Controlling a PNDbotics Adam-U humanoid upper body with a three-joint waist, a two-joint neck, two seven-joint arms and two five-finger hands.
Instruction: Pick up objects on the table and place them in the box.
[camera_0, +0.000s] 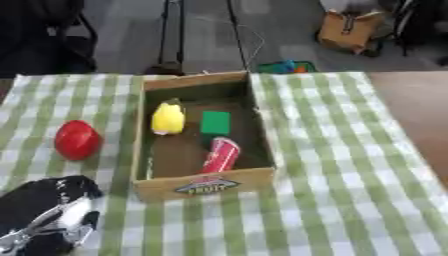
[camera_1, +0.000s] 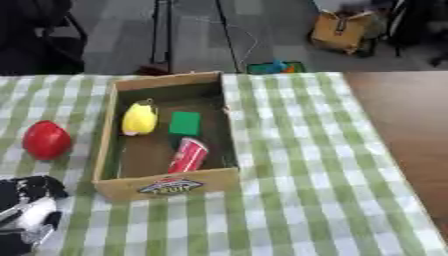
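- Three things already lie in the box (camera_0: 200, 187) at the centre of the frame: a yellow piece (camera_0: 168, 119) at its upper left, a green block (camera_0: 215, 122) just right of that, and a red can (camera_0: 221, 155) lying on its side toward the near wall.
- One thing is left outside: a red ball (camera_0: 77, 139) at the left of the frame, on the checked cloth of the table (camera_0: 350, 175), near the box's left wall but not touching it.
- Left hand (camera_0: 48, 222) shows in the lower left corner, below the ball and well short of it. It looks black and silver, holds nothing, and I cannot tell whether its fingers are spread or curled.
- Right hand is in neither view.
- Handling, as a judgement: the ball looks smooth, rounded and glossy, probably a light plastic toy fruit, stiff rather than soft. A shape like that may roll off across the cloth if nudged from one side, and may slip out of a shallow pinch.
- Where to take hold: around its widest part, thumb on one side and fingers opposite, closing from above so the cloth stops it from rolling.
- Placing looks easy: the lower left of the box floor is bare, just over the wall from the ball, so a short lift should do.
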